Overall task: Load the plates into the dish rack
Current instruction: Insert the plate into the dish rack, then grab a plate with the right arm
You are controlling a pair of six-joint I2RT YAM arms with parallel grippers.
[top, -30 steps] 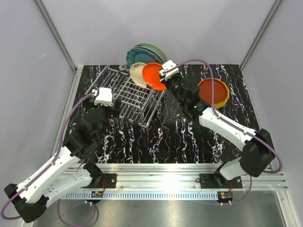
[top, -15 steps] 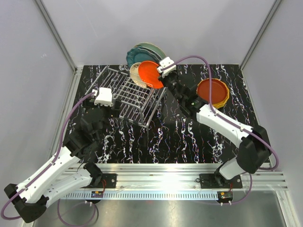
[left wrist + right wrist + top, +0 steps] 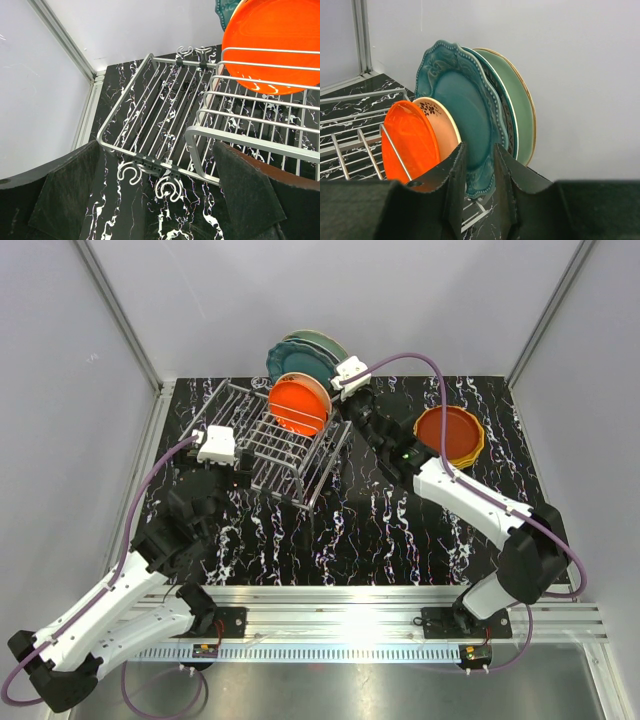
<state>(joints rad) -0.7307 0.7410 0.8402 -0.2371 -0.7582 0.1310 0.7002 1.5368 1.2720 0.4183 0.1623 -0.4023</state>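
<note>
placement seems done: red-orange plate (image 3: 298, 405) upright in the dish rack (image 3: 285, 458); right jaws slightly parted, left jaws wide, both empty; next we reach for the stack (image 3: 448, 432) on the desk (image 3: 400, 530).

The red-orange plate (image 3: 412, 142), cream plate (image 3: 444, 131), dark teal plate (image 3: 465, 110) and mint green plate (image 3: 522, 107) contrast with the silver dish rack (image 3: 285, 452).

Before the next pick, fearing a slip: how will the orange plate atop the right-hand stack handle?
The orange plate looks rigid, so it should not flex. Its smooth face may slip in a pinch. Lying flat on a yellow plate, it would probably slide if pushed.
</note>
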